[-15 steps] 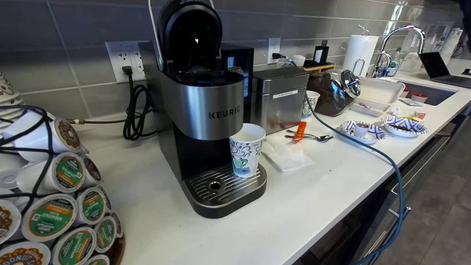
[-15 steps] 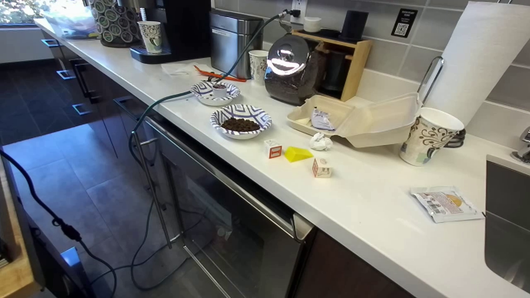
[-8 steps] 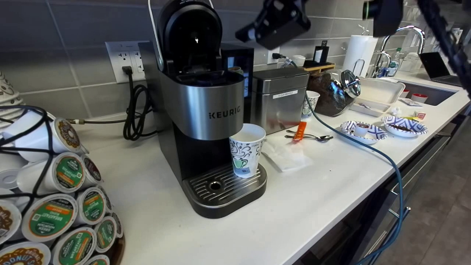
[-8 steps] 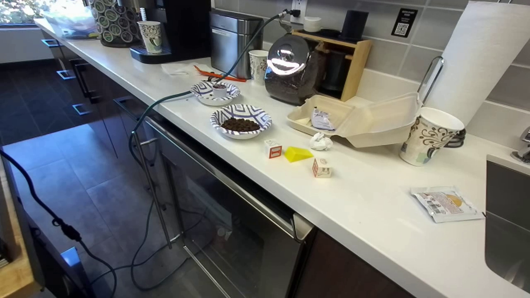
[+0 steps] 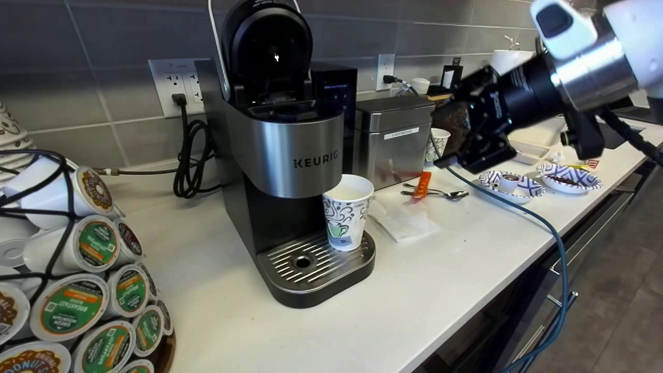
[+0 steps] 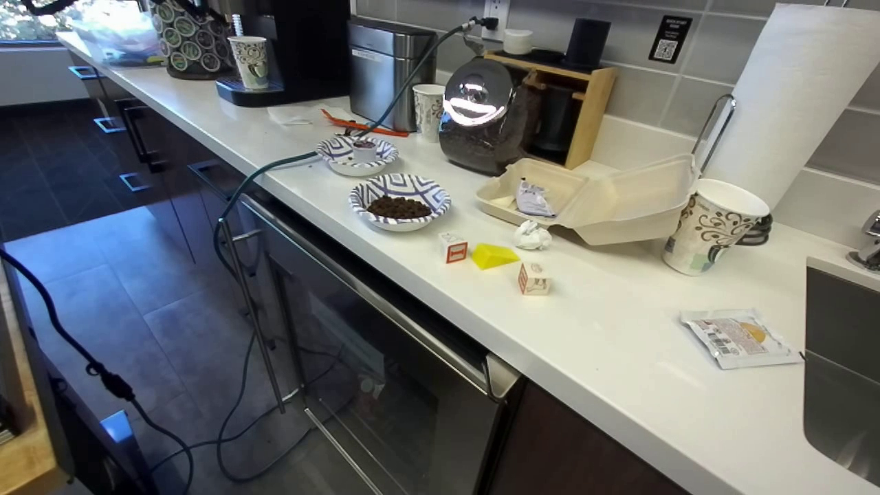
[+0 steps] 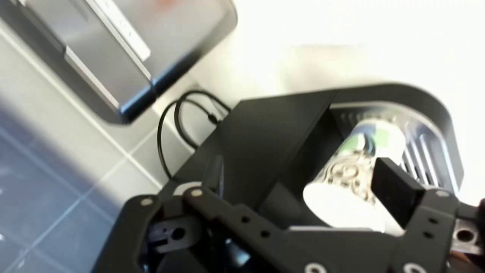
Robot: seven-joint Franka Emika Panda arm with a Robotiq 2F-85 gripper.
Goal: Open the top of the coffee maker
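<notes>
The coffee maker (image 5: 290, 155) is silver and black and stands on the counter. Its top (image 5: 269, 52) is raised upright, with the black inside facing forward. In an exterior view only part of the coffee maker (image 6: 313, 51) shows, and its top is out of view. My gripper (image 5: 446, 135) is in the air to the right of the coffee maker, above the counter, apart from it. In the wrist view the gripper (image 7: 303, 182) has its fingers wide apart with nothing held. The coffee maker's black side (image 7: 261, 140) lies beyond the fingers; its top is not visible there.
A paper cup (image 5: 348, 212) stands on the drip tray (image 5: 300, 269). A boxy stainless appliance (image 5: 396, 142) is right of the machine. A blue cable (image 5: 518, 207) crosses the counter. A pod stack (image 5: 77, 290) is at the left. Patterned bowls (image 5: 510, 194) are at the right.
The arm came into an exterior view from the top and has swung lower and to the right. Arm parts now show at the top left of an exterior view. The top stays raised.
</notes>
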